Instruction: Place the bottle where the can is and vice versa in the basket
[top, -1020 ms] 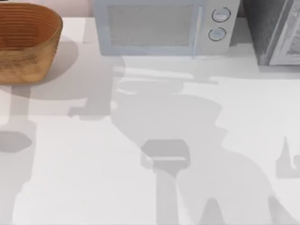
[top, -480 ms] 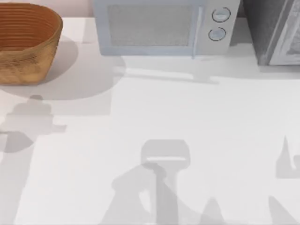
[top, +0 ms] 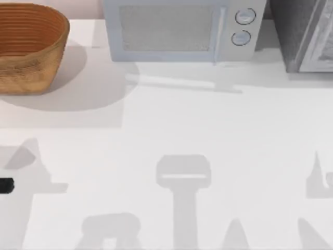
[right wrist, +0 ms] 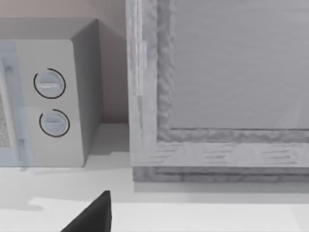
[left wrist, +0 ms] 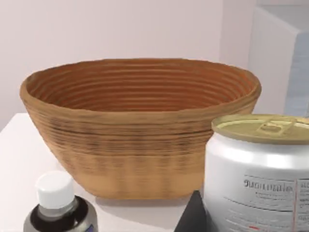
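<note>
1. Found the large oval orange-brown woven wicker basket (top: 28, 47) upright at the far left corner of the white table (top: 218, 135), just left of a pale blue-grey microwave oven (top: 177, 31) with two round dials.
2. Placed a grey textured cabinet (top: 307, 34) at the far right corner, beside the microwave.
3. Caught, from the left wrist, the basket's ribbed inner wall and tall sides head-on (left wrist: 140, 130), nothing visible over its rim.
4. Showed a white cylindrical can with a gold pull-tab lid (left wrist: 260, 169) upright, close to the camera, in front of the basket and outside it.
5. Showed a small dark bottle with a white screw cap (left wrist: 58, 203) upright on the table, also in front of the basket, well apart from the can.
6. Glimpsed the left gripper (left wrist: 193, 217) as a dark wedge right beside the can; could not tell contact, nor whether wide, narrow or holding.
7. Glimpsed the right gripper (right wrist: 91, 217) as a dark wedge above the tabletop, facing microwave and cabinet; could not tell its grip either.
</note>
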